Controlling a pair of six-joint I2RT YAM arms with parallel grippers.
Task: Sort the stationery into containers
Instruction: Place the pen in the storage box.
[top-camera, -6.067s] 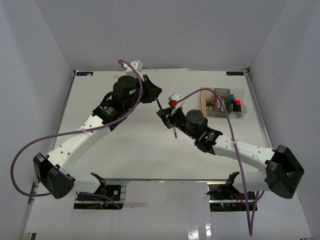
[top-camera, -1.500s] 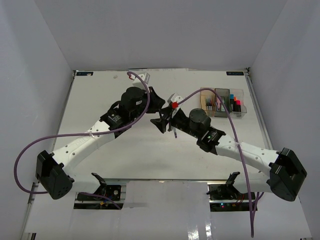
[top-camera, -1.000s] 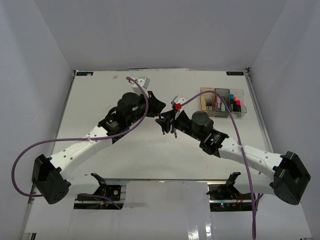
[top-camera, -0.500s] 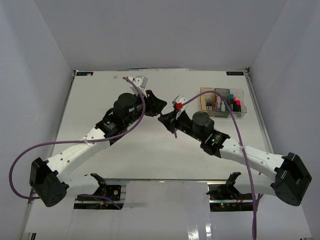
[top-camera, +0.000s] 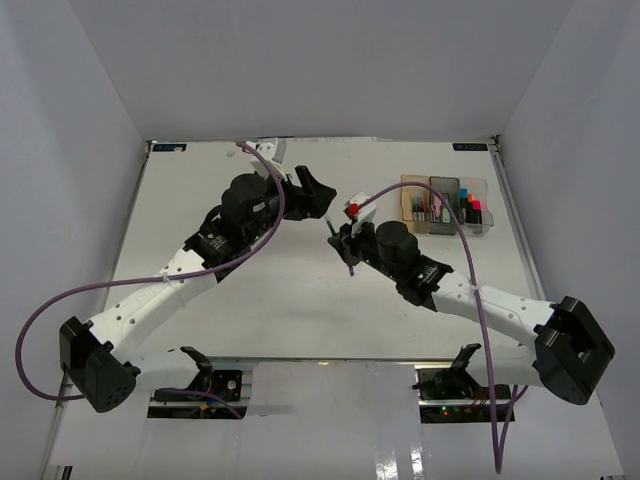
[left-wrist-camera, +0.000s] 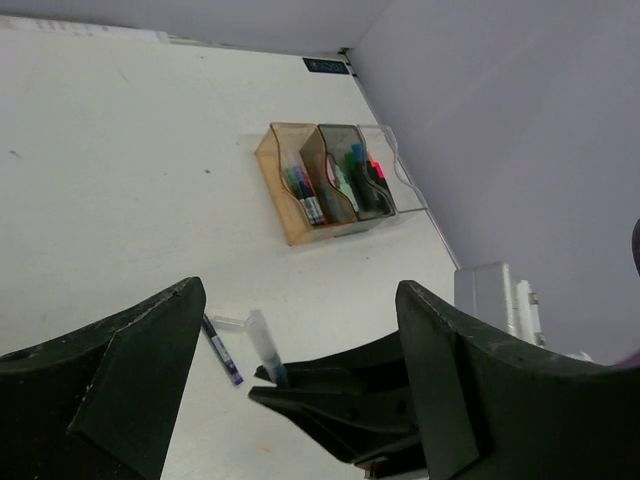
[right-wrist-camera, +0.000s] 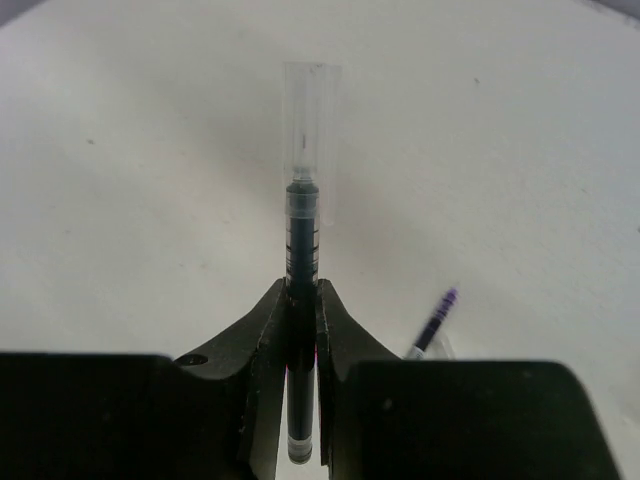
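Observation:
My right gripper (right-wrist-camera: 302, 300) is shut on a thin dark pen (right-wrist-camera: 302, 225) with a clear cap, which sticks out past the fingertips. In the top view that gripper (top-camera: 338, 233) hovers over the middle of the table. My left gripper (left-wrist-camera: 300, 295) is open and empty, just above and left of the held pen (left-wrist-camera: 262, 345); in the top view it (top-camera: 318, 192) sits close to the right one. A purple pen (left-wrist-camera: 222, 352) lies on the table below. The containers, amber (left-wrist-camera: 290, 190), grey (left-wrist-camera: 340, 180) and clear (left-wrist-camera: 385, 180), stand in a row holding several items.
The row of bins (top-camera: 443, 205) stands at the back right of the white table, near its right edge (top-camera: 515, 230). The purple pen (top-camera: 350, 264) lies under the right wrist. Purple cables arc over both arms.
My left gripper opened, let go of the dark pen and stayed close by. My right gripper shut on that pen and now holds it alone.

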